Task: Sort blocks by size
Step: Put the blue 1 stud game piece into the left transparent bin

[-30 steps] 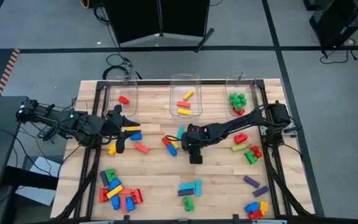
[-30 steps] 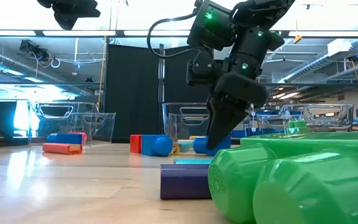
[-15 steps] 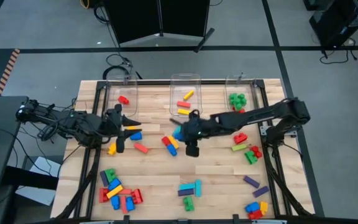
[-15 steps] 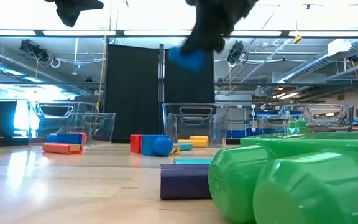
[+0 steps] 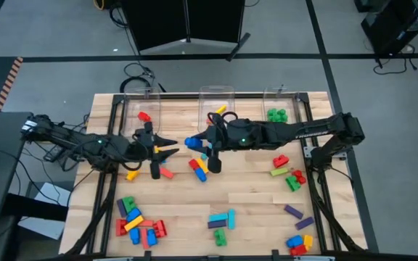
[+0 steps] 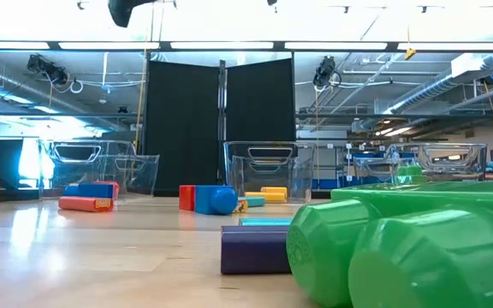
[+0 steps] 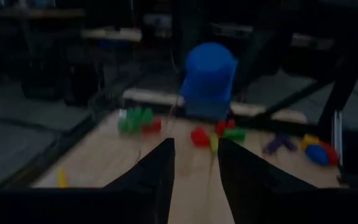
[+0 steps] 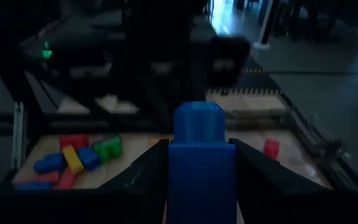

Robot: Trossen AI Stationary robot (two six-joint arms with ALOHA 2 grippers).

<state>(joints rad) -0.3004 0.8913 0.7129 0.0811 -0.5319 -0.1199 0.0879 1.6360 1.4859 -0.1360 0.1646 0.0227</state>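
Blue block (image 8: 195,163), round-studded, sits clamped in right claw (image 5: 198,143).

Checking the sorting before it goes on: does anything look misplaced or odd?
Yes: the right gripper holds a blue block in mid-air, pointed at the left gripper, not over any bin. Many blocks remain unsorted on the table.

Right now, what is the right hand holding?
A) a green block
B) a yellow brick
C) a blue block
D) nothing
C: in the right wrist view a blue block sits clamped between the right hand's two dark fingers, and the high view shows that block at the tip of the right arm, over the table between the two arms.
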